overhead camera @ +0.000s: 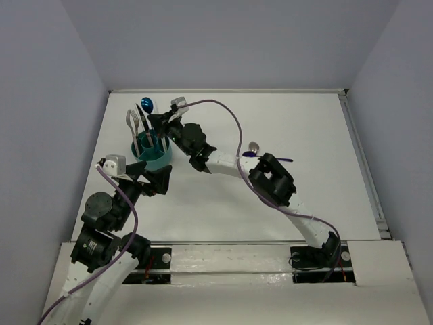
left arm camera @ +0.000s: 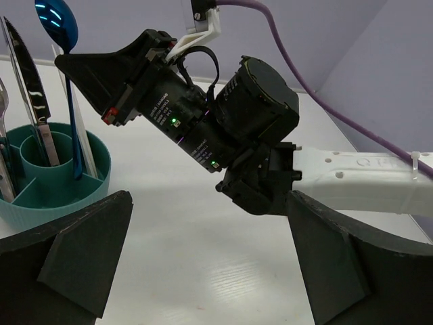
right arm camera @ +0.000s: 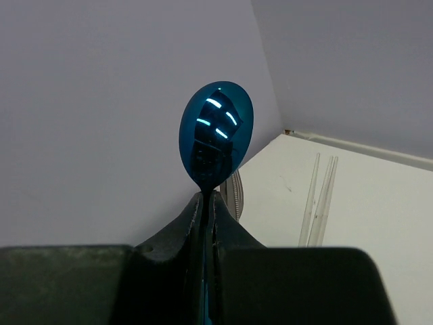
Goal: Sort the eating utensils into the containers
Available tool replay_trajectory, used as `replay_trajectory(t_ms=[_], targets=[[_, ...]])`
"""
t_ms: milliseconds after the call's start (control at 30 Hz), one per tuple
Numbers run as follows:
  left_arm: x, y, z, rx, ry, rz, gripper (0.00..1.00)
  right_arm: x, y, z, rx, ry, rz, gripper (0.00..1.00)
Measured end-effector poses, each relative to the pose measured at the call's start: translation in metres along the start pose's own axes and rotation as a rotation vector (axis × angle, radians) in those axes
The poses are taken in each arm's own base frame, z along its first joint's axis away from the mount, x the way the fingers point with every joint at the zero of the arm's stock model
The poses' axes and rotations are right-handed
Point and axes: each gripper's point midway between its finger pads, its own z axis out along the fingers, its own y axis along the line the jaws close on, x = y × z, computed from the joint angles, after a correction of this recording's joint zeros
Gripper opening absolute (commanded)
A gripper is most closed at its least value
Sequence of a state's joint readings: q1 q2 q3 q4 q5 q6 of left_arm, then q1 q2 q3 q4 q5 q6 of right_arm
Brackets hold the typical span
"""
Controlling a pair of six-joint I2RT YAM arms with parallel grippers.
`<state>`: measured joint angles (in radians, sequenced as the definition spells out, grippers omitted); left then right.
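White bench [overhead camera: 284,135], upper left: my right gripper [right arm camera: 206,201] clamps the blue spoon [right arm camera: 216,132] at its neck, likely slick and stiff, standing in the caddy [overhead camera: 160,161]; left gripper [overhead camera: 155,177] gapes.

flat white rectangular tabletop [overhead camera: 304,122], matte, evenly lit, only soft shadows. plain pale lavender-grey walls box it in: far wall [overhead camera: 230,40], left wall [overhead camera: 40,135], right wall [overhead camera: 406,101]. thin pale edge strip [overhead camera: 363,169] along the table's right side. white mounting board [overhead camera: 230,261] across the near edge.

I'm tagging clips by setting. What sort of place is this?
Likely a robotics lab test cell, not a kitchen: a white table boxed in by plain pale walls, with two robot arms bolted at its near edge.
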<state>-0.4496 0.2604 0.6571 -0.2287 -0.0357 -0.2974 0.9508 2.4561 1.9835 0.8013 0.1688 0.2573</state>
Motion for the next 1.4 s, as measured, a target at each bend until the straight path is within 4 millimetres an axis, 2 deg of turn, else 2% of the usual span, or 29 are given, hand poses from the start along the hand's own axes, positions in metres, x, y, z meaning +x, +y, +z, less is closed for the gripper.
replay_trajectory(t_ms=[267, 400, 533, 633, 700, 833, 867, 1000, 1100, 1167, 1267, 1400], targets=[[0.000, 0.000, 0.000, 0.000, 0.000, 0.000, 0.99, 0.011, -0.005, -0.003, 0.007, 0.002, 0.000, 0.00], [0.000, 0.000, 0.000, 0.000, 0.000, 0.000, 0.99, 0.028, -0.009, -0.012, 0.005, 0.023, -0.003, 0.15], [0.000, 0.000, 0.000, 0.000, 0.000, 0.000, 0.99, 0.062, -0.014, -0.032, 0.000, 0.101, -0.018, 0.31], [0.000, 0.000, 0.000, 0.000, 0.000, 0.000, 0.99, 0.080, -0.015, -0.046, -0.001, 0.153, -0.026, 0.45], [0.000, 0.000, 0.000, 0.000, 0.000, 0.000, 0.99, 0.082, -0.012, -0.050, -0.007, 0.171, -0.024, 0.47], [-0.001, 0.001, 0.000, -0.006, -0.003, 0.000, 0.99, 0.066, -0.002, -0.051, -0.028, 0.196, -0.023, 0.51], [-0.001, 0.002, 0.000, -0.010, -0.005, 0.000, 0.99, 0.059, 0.001, -0.050, -0.035, 0.194, -0.022, 0.56], [-0.002, 0.003, 0.000, -0.015, -0.007, 0.000, 0.99, 0.011, 0.017, -0.047, -0.053, 0.165, -0.009, 0.61], [-0.001, 0.003, 0.000, -0.013, -0.006, 0.000, 0.99, -0.027, 0.025, -0.054, -0.044, 0.154, 0.001, 0.63], [-0.001, 0.004, 0.000, -0.016, -0.006, 0.001, 0.99, -0.041, 0.025, -0.064, -0.028, 0.161, 0.001, 0.63], [-0.002, 0.004, 0.000, -0.016, -0.007, 0.001, 0.99, -0.042, 0.016, -0.091, 0.008, 0.219, -0.006, 0.58], [-0.002, 0.003, 0.000, -0.014, -0.008, 0.001, 0.99, -0.029, -0.009, -0.137, 0.088, 0.336, -0.034, 0.51]])
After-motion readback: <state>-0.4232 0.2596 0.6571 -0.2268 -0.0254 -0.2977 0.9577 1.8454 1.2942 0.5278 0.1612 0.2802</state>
